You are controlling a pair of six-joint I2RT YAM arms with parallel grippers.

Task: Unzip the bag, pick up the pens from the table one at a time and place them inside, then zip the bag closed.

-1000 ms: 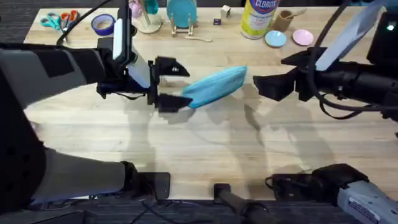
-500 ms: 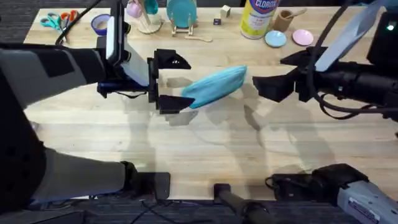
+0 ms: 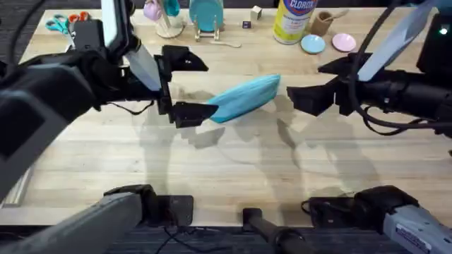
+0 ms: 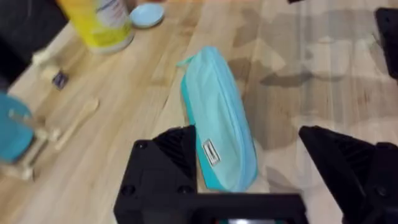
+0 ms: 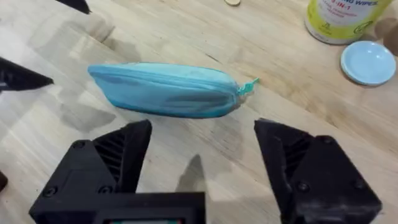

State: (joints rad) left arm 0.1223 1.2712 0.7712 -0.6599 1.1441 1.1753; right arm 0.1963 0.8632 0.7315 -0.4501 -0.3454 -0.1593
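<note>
The teal-blue bag lies at a slant on the table, with its zipper closed. Its zipper pull sticks out at the end toward the right arm. My left gripper is open and hovers well above and left of the bag. In the left wrist view the bag lies beyond the left gripper's fingers, closer to one finger. My right gripper hangs open just right of the bag with nothing in it. The right wrist view shows the bag lying beyond the right gripper. The pens are out of view.
Along the far edge stand a yellow wipes canister, a blue dish, a pink dish, a teal stand and a flat wooden stick. Scissors lie at the far left. Bare wood stretches in front of the bag.
The left arm has risen and swung toward the far left, so its far finger now sits farther back. The bag and the right arm have not moved.
</note>
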